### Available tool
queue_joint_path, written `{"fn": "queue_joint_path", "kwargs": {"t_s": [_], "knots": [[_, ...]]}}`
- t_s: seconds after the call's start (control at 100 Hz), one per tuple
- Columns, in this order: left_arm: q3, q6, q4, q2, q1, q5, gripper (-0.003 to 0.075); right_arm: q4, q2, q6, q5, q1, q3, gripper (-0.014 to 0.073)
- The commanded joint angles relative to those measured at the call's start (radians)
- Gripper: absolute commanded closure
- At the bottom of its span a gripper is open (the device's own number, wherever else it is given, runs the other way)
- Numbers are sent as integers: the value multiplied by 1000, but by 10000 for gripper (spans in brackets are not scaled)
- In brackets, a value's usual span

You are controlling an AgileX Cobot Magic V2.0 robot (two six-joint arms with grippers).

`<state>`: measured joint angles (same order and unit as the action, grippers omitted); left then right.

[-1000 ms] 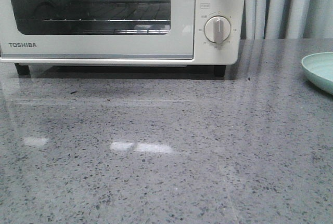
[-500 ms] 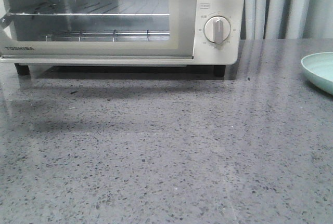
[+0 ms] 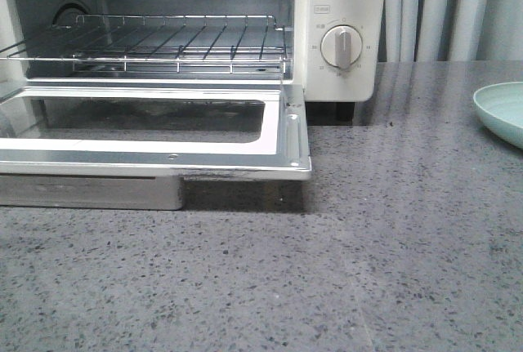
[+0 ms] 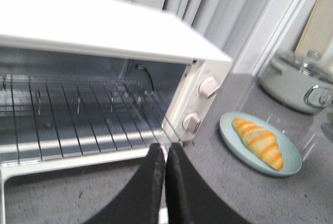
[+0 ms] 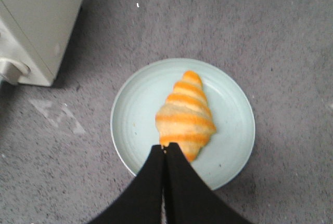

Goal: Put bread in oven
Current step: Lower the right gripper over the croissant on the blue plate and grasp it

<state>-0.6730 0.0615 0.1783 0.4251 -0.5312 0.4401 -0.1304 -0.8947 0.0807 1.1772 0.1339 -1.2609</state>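
Oven door now fully down; both tools pinched together, empty, above bread

The cream-white toaster oven's glass-window door, shut a second ago and half lowered after that, now lies fully open and flat above the grey speckled counter, baring the wire rack

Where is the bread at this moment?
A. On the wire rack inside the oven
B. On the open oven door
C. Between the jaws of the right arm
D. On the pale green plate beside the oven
D: the bread lies on the plate, and the oven rack is bare.
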Motion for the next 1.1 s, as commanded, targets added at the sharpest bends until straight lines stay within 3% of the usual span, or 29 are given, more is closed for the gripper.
{"fn": "queue_joint_path", "kwargs": {"t_s": [0.0, 0.09, 0.21, 0.28, 0.65, 1.09], "knots": [[-24, 2, -20, -42, -9, -75, 741, -25, -28, -14, -29, 3, -13, 596], [-24, 0, -44, -82, -9, -75, 741, -25, -65, -14, -10, 3, -13, 490], [-24, -26, -60, -127, -9, -73, 741, -25, -114, -14, -8, 3, -13, 283], [-24, -26, -70, -143, -9, -68, 741, -31, -151, -14, -11, 3, -13, 230], [-24, -26, -79, -158, -9, -30, 741, -155, -397, -14, -31, 1, -13, 235], [-24, -26, -100, -158, -9, -30, 741, -146, -578, -2, -37, -56, -1, 235]]}}
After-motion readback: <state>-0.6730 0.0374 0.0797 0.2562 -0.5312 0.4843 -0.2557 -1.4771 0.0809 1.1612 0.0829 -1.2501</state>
